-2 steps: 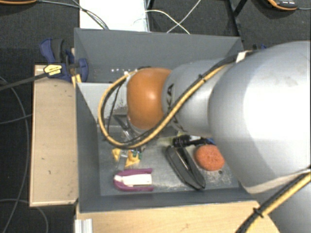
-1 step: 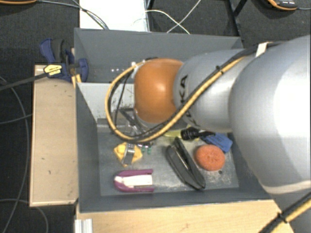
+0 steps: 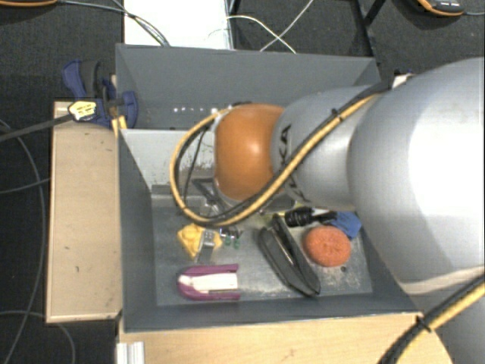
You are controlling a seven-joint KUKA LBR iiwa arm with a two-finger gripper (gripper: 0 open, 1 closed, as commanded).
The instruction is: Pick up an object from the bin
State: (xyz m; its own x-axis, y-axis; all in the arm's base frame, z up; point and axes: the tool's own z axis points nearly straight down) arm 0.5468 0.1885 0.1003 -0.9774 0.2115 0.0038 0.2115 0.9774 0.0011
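Over the bin's left half, one grey arm (image 3: pixel 394 158) reached in from the right. It bore one orange cover (image 3: pixel 244 150) and one yellow-and-black cable (image 3: pixel 179 174) looped round the wrist. Below it sat the one grey bin (image 3: pixel 140 226), its floor carrying seven loose things, one of each kind.

Largest was a long black thing (image 3: pixel 288 262), lying slantwise near the floor's middle. A purple thing (image 3: pixel 208 283) with a white face lay flat along the near wall, at the left. An orange ball (image 3: pixel 327 246) rested just right of the long black thing. A yellow lump (image 3: pixel 191 238) lay at the floor's left, above the purple thing and apart from it. A blue scrap (image 3: pixel 349 222) peeped out from under the arm, above the ball. A dark stick (image 3: pixel 307 216) lay left of that scrap. Smallest was a green bit (image 3: pixel 230 240), just right of the yellow lump.

The claw (image 3: pixel 213 223) hung under the orange cover, low over the floor, just beside the yellow lump and green bit. Whether it was wide or narrow could not be told, nor whether it touched either.
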